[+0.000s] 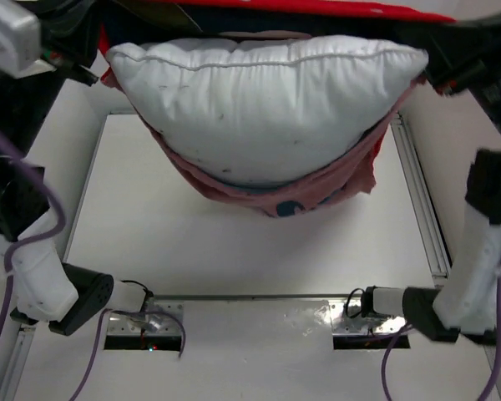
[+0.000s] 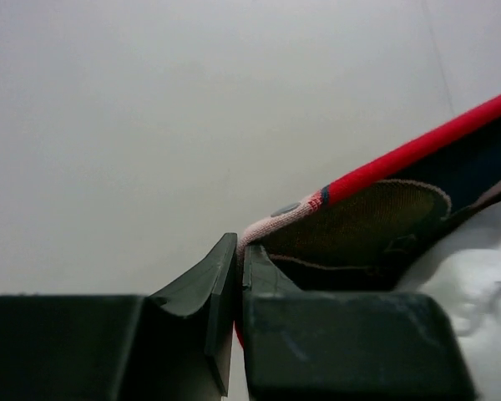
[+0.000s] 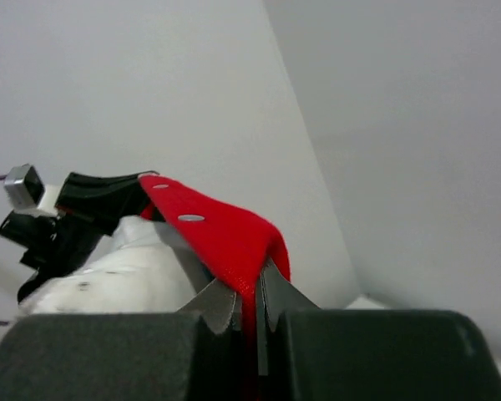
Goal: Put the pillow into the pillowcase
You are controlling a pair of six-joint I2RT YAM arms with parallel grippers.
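Bases of both arms [image 1: 75, 301] sit at the near edge, each bolted beside a scuffed metal plate [image 1: 146, 327], with purple cables [image 1: 12, 251] looping around them. Beyond them lies a white table [image 1: 234, 242] with a matte, bare top, framed by pale metal rails [image 1: 423, 200] along its sides. Plain white walls [image 2: 192, 109] fill the background of both wrist views, and a corner between two walls shows in the right wrist view.

Over the far half of the table hangs the pillow [image 1: 267, 100], plump and white with a few dark specks. Its lower edge sits in the pillowcase [image 1: 275, 196], whose pale pink reverse with a dark blue mark sags beneath it like a sling. The pillow's broad upper face is bare. A strip of the red side runs across the very top of the overhead view.

The left gripper [image 2: 238, 251] is pinched tight on the pink and red hem at the pillow's left corner. The right gripper [image 3: 249, 288] is clamped on a red fold at the right corner.

From above, both grippers are mostly lost in dark shapes at the top corners. The far rim of the pillowcase opening is cut off by the frame. Whether the hanging cloth touches the table cannot be told. Only part of the printed picture on the red side is visible. In the right wrist view, the dark hardware past the pillow is the left gripper.
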